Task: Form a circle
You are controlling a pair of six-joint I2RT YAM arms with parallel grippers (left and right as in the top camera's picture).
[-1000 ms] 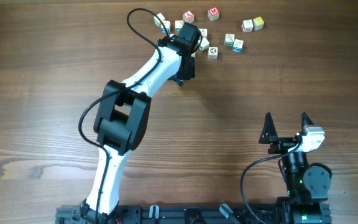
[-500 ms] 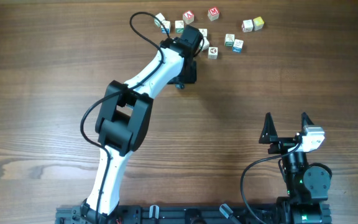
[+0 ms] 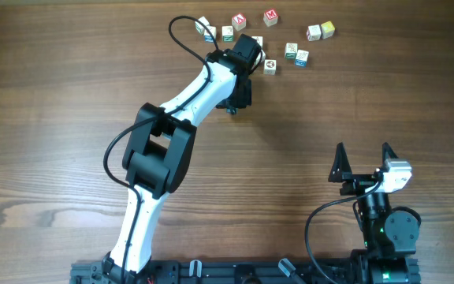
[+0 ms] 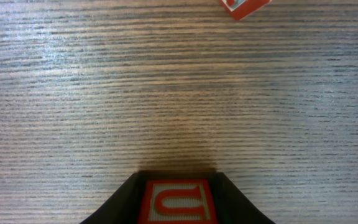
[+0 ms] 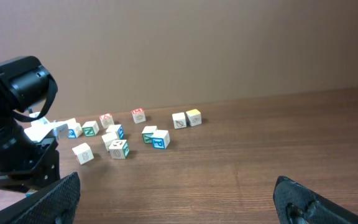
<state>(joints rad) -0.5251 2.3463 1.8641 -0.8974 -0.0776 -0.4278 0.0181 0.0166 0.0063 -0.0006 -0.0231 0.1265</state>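
Several small white letter cubes lie scattered along the far edge of the table, with no ring among them. In the left wrist view my left gripper's black fingers are shut on a cube with a red U, just above the wood. A red cube shows at that view's top edge. From overhead the left gripper hangs under the wrist, just in front of the cubes, and its fingertips are hidden. My right gripper stands open and empty at the near right, far from the cubes.
The left arm stretches diagonally from the near edge to the cube cluster, with a black cable looping above its wrist. Bare wooden tabletop lies between the cubes and the right arm. A brown wall backs the table in the right wrist view.
The left arm has edged slightly to the right and towards the near side. The right arm and the loose cubes have not moved.
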